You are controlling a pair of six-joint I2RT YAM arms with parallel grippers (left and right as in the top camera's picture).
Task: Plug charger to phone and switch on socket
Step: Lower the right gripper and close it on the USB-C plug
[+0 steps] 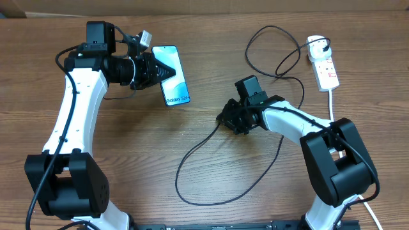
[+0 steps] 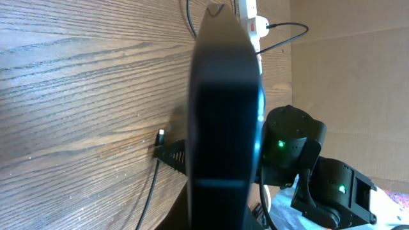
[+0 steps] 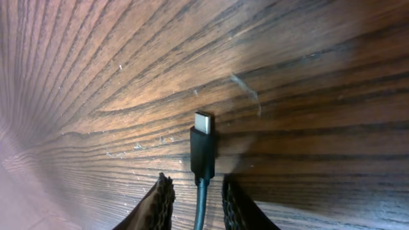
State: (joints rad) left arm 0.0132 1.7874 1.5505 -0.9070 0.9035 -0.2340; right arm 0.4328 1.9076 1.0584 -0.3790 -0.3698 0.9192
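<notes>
- Phone [image 1: 172, 80]: it lay at the upper left-centre of the overhead frame, screen up, with "Galaxy S24+" legible. The left gripper [image 1: 158, 70] was closed on its middle, probably to steady it so that the free lower end faced the connector. In the left wrist view it appeared edge-on as a dark, blurred slab.
- Charger [image 1: 192, 166]: the thin black cable looped across the centre and lower centre of the overhead frame. Its connector tip [image 3: 203, 121] sat mid-frame in the right wrist view, bare metal end pointing up the frame.
- Right gripper [image 3: 199, 207]: its fingers [image 3: 161, 203] flanked the cable just behind the connector, with a gap on either side. The cable was not yet clamped. The position suited aiming the tip at the phone, which was well apart from it.
- Socket [image 1: 324, 67]: it lay at the upper right, with the white plug [image 1: 317, 45] seated at its far end and the white cord [image 1: 331, 102] running down the frame. No gripper was near it, so the switching step was judged not yet done.
- Table [image 1: 223, 38]: a brown wood-grain surface, with a cardboard wall [image 2: 358, 57] behind it.
</notes>
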